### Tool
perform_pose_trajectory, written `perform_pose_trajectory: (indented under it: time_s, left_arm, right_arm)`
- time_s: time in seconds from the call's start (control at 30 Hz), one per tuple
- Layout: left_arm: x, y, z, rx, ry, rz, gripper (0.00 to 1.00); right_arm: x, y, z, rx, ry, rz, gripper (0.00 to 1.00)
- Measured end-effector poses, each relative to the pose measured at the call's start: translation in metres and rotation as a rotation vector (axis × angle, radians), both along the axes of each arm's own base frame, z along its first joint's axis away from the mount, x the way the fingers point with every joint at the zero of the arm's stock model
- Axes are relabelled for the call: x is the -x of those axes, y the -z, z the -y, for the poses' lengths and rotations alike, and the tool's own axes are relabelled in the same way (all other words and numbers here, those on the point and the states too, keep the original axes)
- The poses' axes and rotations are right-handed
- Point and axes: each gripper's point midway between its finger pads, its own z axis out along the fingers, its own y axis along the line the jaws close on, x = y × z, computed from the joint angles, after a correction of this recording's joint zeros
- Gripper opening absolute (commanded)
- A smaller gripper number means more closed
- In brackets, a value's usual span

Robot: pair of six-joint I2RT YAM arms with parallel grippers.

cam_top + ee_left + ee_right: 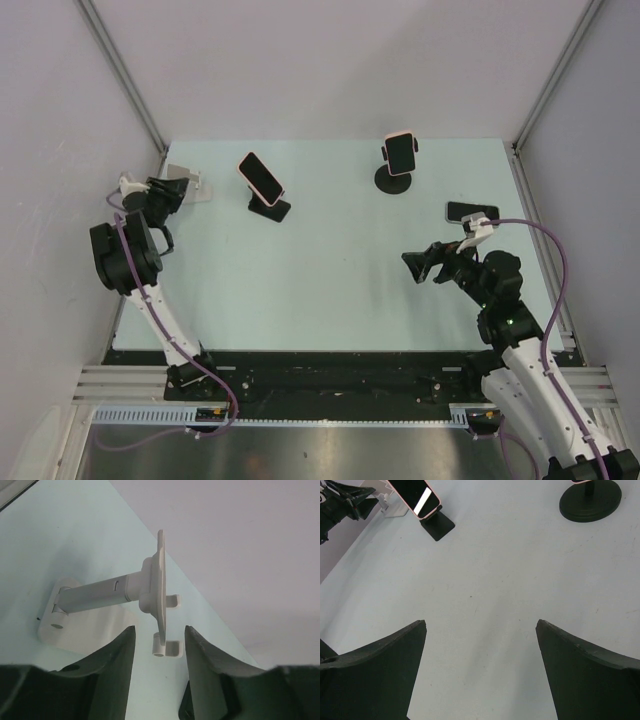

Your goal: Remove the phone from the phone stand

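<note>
Phones stand on two of the three stands. One phone [260, 176] leans on the black wedge stand [272, 209] near the back of the surface [330, 290]. Another phone [401, 152] is clamped on a round-base stand [394, 181], to the right of the wedge stand and a little further back. A third phone [471, 211] lies flat on the surface, far to the right of the wedge stand and nearer to the arms.

To the left of the wedge stand is a white stand [100, 595], and its cradle is empty. The left hand [160, 632] is at this cradle, partly open. The lower hooks sit in the gap between its fingers [120, 670], and it holds nothing. The right hand [480, 624] hovers over bare surface, to the right of the wedge stand and nearer, opened wide and also empty.

I judge that the left hand is not yet done at the white stand. The next move probably asks the left hand to stay at the white stand and close its fingers there.
</note>
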Motion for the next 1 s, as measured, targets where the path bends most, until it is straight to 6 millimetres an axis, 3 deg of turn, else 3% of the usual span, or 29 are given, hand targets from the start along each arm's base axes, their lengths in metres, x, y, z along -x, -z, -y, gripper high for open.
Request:
perform_pose_trajectory:
  time_s: [0.1, 0.13, 0.37, 0.73, 1.0]
  left_arm:
    - [0.0, -0.001, -0.001, 0.008, -0.002, 0.003, 0.66]
    - [0.001, -0.001, -0.001, 0.012, -0.004, 0.003, 0.76]
    - [0.016, -0.001, 0.003, 0.038, -0.008, -0.013, 0.94]
    - [0.064, -0.008, 0.031, 0.064, -0.028, -0.044, 1.0]
    - [0.069, -0.038, 0.083, 0.062, 0.022, 0.004, 0.98]
  right_arm:
    - [0.001, -0.003, -0.001, -0.003, -0.004, 0.01, 0.98]
    - [0.002, -0.003, -0.001, -0.003, -0.005, 0.013, 0.98]
    - [0.004, -0.007, -0.002, -0.007, -0.01, 0.029, 0.98]
    - [0.009, -0.016, -0.001, -0.017, -0.011, 0.062, 0.98]
    - [0.013, -0.024, 0.0, -0.024, -0.011, 0.091, 0.98]
